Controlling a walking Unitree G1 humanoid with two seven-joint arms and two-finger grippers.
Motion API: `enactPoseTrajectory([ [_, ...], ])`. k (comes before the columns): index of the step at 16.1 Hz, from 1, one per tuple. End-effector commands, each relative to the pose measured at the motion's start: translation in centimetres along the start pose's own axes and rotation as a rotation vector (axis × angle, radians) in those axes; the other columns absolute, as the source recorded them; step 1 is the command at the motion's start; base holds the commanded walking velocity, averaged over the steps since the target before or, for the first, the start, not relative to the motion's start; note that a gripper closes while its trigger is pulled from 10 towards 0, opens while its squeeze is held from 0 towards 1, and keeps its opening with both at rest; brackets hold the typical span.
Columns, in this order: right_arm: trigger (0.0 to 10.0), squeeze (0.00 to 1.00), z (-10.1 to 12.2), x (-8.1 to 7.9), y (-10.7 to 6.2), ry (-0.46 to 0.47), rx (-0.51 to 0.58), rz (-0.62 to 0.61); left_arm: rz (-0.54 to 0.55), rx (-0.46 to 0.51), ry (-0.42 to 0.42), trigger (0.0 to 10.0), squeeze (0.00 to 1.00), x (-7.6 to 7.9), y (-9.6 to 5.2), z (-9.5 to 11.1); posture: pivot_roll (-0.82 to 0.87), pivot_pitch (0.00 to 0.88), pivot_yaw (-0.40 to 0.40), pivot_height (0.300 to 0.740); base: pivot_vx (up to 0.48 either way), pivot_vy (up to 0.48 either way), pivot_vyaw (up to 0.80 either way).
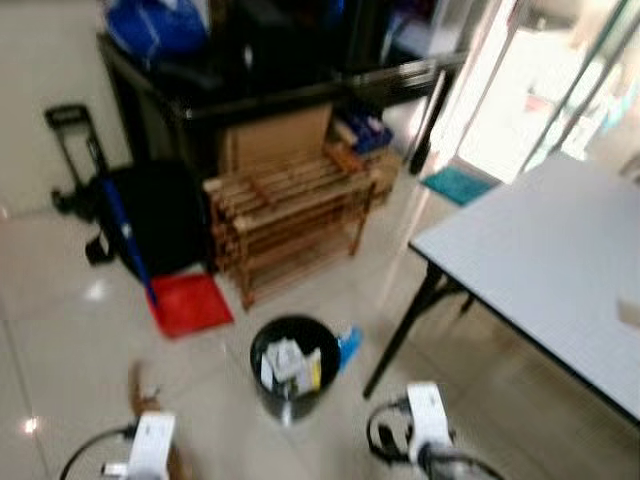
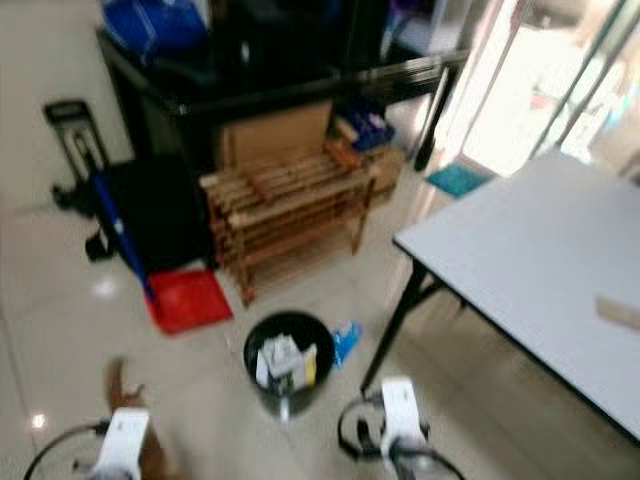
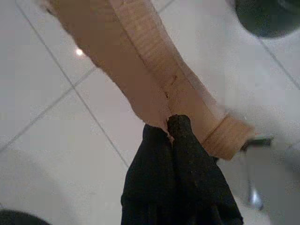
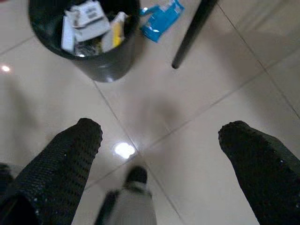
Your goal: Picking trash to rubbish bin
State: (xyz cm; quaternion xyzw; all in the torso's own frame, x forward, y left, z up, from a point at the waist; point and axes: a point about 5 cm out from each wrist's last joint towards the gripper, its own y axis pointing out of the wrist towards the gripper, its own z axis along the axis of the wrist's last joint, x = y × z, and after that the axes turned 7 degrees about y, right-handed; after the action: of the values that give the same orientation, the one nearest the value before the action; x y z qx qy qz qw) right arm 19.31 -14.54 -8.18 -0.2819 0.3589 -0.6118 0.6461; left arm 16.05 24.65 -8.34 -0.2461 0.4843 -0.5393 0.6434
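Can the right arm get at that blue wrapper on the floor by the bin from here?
Probably yes. The right gripper is open and empty, and the blue wrapper lies on bare tile between the bin and the table leg. That leg stands close beside it, so approach from the near side.

Glossy pale floor tiles (image 1: 60,330) catch small glints of light. A wooden slatted rack (image 1: 290,215) stands before a dark table (image 1: 280,85) against the cream wall (image 1: 50,60). A red dustpan (image 1: 190,303) lies beside it. To the right stands a white table (image 1: 550,260) on black legs, with bright daylight at the glass door (image 1: 520,90).
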Motion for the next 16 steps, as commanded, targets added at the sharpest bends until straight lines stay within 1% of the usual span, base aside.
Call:
enactPoseTrajectory([
  [1,10.0,0.0,-0.08,1.73,-0.25,0.008,0.0,-0.05,-0.03,0.014,-0.009,10.0,0.0,1.41,-0.07,0.65,0.02,0.033,-0.09,0.74,0.364,0.0,0.0],
  [5,10.0,0.0,0.2,1.73,-0.2,0.015,0.005,-0.05,-0.024,0.012,-0.022,10.0,0.0,1.32,-0.05,0.71,0.02,0.056,-0.09,0.74,0.369,0.0,0.0],
  [11,10.0,0.0,0.08,1.61,-0.2,0.016,0.001,-0.048,-0.027,0.004,-0.03,10.0,0.0,1.65,-0.1,0.49,0.02,0.082,-0.092,0.74,0.364,0.0,0.0],
  [16,10.0,0.0,0.03,1.48,-0.19,0.014,-0.001,-0.044,-0.026,0.002,-0.031,10.0,0.0,1.61,-0.1,0.41,0.02,0.085,-0.09,0.74,0.366,0.0,0.0],
])
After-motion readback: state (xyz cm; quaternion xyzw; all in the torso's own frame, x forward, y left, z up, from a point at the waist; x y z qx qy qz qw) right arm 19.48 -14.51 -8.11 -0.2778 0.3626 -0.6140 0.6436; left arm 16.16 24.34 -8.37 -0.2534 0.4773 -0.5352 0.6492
